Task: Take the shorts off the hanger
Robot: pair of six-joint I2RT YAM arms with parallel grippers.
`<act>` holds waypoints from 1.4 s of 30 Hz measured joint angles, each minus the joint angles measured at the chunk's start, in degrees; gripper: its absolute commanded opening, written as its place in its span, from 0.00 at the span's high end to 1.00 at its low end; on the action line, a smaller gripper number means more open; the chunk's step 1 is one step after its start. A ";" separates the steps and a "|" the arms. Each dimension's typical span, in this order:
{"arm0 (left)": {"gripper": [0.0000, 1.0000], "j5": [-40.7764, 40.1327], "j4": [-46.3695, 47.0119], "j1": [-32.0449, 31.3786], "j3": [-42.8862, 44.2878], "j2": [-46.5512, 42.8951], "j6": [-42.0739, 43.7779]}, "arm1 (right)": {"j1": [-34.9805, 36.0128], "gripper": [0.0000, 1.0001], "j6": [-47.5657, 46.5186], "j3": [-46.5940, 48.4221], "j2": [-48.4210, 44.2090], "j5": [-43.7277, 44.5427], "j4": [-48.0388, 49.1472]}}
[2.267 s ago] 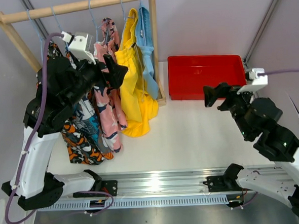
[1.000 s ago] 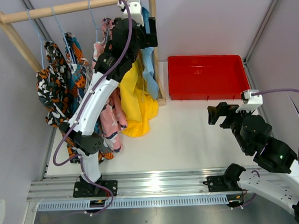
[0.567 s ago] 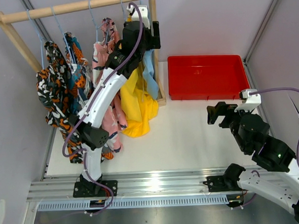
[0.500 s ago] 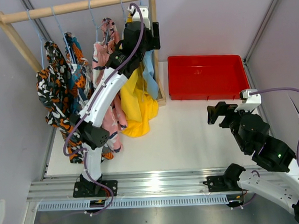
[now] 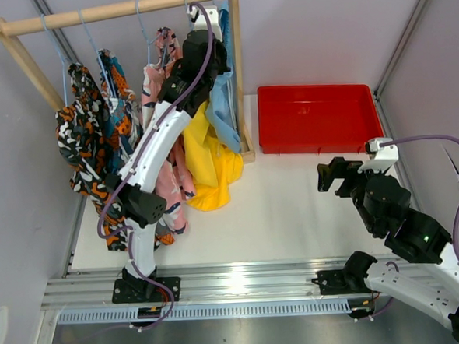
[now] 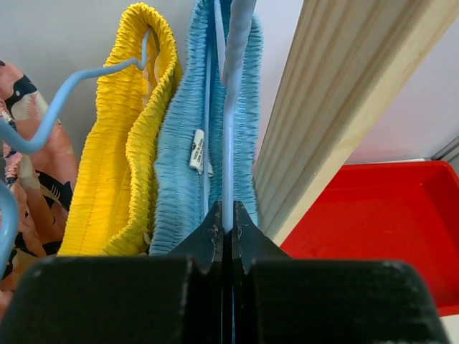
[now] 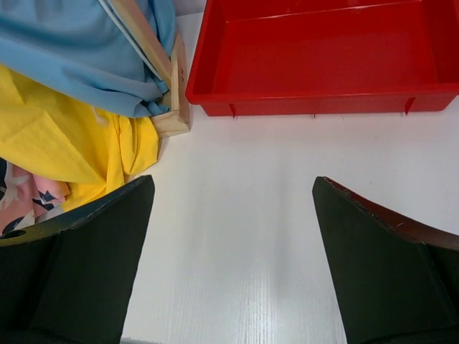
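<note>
The light blue shorts (image 6: 179, 165) hang last on the wooden rail (image 5: 118, 9), close against the rack's right post (image 6: 344, 107); the left wrist view shows only a thin slot between waistband and post; on the other side the yellow shorts (image 6: 115, 179) press waistband to waistband against them, so sideways room is tight. The left claw (image 6: 224, 215) is pinched down to a sliver on the blue hanger (image 6: 229, 129), right at the gathered blue waistband; its arm stretches up from the near edge, crossing in front of the pink shorts (image 5: 167, 172).

Right of the post the white counter (image 5: 286, 207) lies open as far as the right arm; the red bin (image 5: 320, 116) sits at the far edge, just beside the post's foot block. The right claw (image 7: 231, 186) hovers over that open stretch in front of the bin, fingers spread wide, holding nothing.

The blue shorts' long axis runs up and down, waistband at the rail, legs hanging; their lower cloth drapes toward the post's foot. The yellow pair hangs likewise and reaches lower, toward the counter. The teal-orange shorts (image 5: 120, 108) and orange-black-white shorts (image 5: 76, 142) hang further left, waist up.
</note>
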 measured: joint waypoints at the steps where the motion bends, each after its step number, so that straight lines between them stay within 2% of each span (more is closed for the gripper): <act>1: 1.00 0.07 -0.20 0.04 0.13 0.00 0.28 | 0.00 0.01 0.00 -0.20 0.00 0.00 0.02; 12: 1.00 1.16 -3.85 0.09 2.80 -1.16 4.63 | 0.00 0.00 -0.02 -0.70 0.24 -0.22 0.94; 21: 1.00 1.38 -5.57 0.07 2.80 -9.16 6.97 | 0.02 0.00 0.02 -0.44 1.66 -1.84 1.62; 24: 1.00 2.45 -9.40 0.00 2.21 -12.41 6.95 | 0.00 0.01 -0.20 0.31 1.77 -2.62 1.86; 27: 1.00 3.04 -10.49 -1.05 -6.62 -18.93 6.95 | 0.02 0.01 -1.18 1.66 1.84 -4.39 2.54; 31: 1.00 2.93 -9.94 -5.46 -30.38 -34.36 7.30 | 0.00 0.01 -3.04 6.34 3.48 -8.76 3.02; 33: 1.00 3.58 -12.50 -8.09 -37.86 -40.79 6.86 | 0.00 0.01 -4.15 9.55 5.46 -12.22 3.76; 38: 1.00 7.82 -16.06 -10.95 -47.06 -53.13 4.98 | 0.00 0.00 -5.60 13.55 9.31 -20.48 6.38; 42: 1.00 16.20 -18.36 -11.63 -48.52 -62.01 3.04 | 0.00 0.01 -7.04 15.52 11.34 -26.45 7.76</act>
